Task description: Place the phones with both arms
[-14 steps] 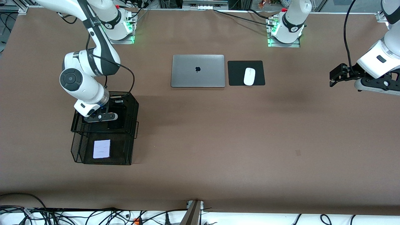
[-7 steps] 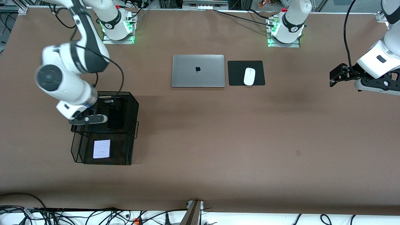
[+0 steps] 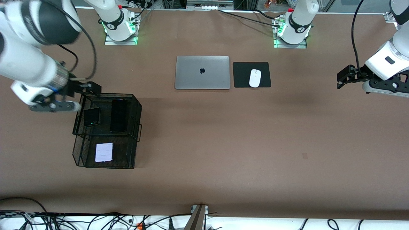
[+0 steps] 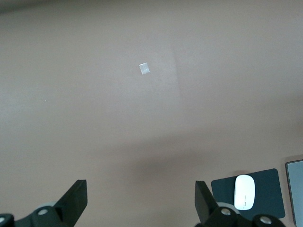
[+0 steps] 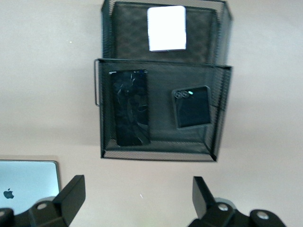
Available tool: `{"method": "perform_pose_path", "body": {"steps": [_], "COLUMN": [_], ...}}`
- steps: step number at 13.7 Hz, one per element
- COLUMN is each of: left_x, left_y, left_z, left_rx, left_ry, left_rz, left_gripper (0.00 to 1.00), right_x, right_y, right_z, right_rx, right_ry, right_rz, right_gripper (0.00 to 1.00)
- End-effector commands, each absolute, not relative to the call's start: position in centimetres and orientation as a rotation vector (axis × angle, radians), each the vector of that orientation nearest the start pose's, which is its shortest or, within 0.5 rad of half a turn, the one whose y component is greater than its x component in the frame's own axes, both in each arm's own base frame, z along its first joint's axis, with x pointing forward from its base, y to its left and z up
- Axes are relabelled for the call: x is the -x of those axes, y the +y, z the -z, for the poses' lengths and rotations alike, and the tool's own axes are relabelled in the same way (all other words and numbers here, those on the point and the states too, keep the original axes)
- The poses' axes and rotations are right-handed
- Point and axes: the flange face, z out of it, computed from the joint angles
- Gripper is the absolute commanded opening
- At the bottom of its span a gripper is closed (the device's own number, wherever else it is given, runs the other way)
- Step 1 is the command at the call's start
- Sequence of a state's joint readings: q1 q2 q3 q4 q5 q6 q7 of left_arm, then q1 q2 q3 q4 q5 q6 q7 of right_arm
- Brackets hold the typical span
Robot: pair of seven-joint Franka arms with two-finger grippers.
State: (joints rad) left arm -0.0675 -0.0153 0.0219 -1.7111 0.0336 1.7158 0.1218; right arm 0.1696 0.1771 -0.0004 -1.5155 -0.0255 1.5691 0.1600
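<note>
From the front, all three phones lie in the black wire-mesh tray rack point(image 3: 134, 111) near the table's edge at my right arm's end: the small squarish black phone point(image 3: 91, 116) and long slim black slab phone point(image 3: 118, 115) in the upper tray, the pale lavender-white squarish phone point(image 3: 104, 152) in the lower. My right gripper point(image 3: 92, 88) hovers by the rack's corner.

My left gripper point(image 4: 140, 201), waiting over bare table, is spread wide and empty.

My right gripper, in its wrist view, gapes empty above the rack. I judge placing finished.

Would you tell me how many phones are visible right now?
3: small black phone and long black phone side by side in the mesh rack's upper tray; pale lavender phone in its lower tray.
</note>
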Motion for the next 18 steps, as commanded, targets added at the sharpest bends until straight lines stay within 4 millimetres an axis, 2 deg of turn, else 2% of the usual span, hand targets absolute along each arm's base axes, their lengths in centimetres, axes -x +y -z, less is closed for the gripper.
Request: {"method": "perform_pose_path", "body": {"steps": [1, 4, 5, 7, 18], "left_x": [-56.0, -56.0, -56.0, -56.0, -56.5], "left_y": [-2.3, -2.4, -2.4, -2.4, -2.6], "left_z": [-58.3, -58.3, -58.3, -58.3, -58.1], "left_rx": [3.112, 3.112, 3.112, 3.112, 3.123], "left_ry": [0.271, 0.274, 0.274, 0.274, 0.268], "left_rz": [0.025, 0.025, 0.025, 0.025, 0.024], "left_gripper": [1.0, 1.0, 1.0, 1.0, 1.0], "right_x": [-57.7, -56.8, -56.6, -56.2, -56.2], "right_y": [5.0, 0.8, -0.9, -2.9, -2.0], "right_z": [-58.0, -59.8, -59.9, -59.3, -59.3], "right_rx": [3.177, 3.197, 3.194, 3.191, 3.183], "right_ry": [0.08, 0.095, 0.056, 0.064, 0.081], "right_rz": [-0.184, -0.155, -0.158, -0.166, -0.176], "right_gripper": [1.0, 1.0, 1.0, 1.0, 1.0]}}
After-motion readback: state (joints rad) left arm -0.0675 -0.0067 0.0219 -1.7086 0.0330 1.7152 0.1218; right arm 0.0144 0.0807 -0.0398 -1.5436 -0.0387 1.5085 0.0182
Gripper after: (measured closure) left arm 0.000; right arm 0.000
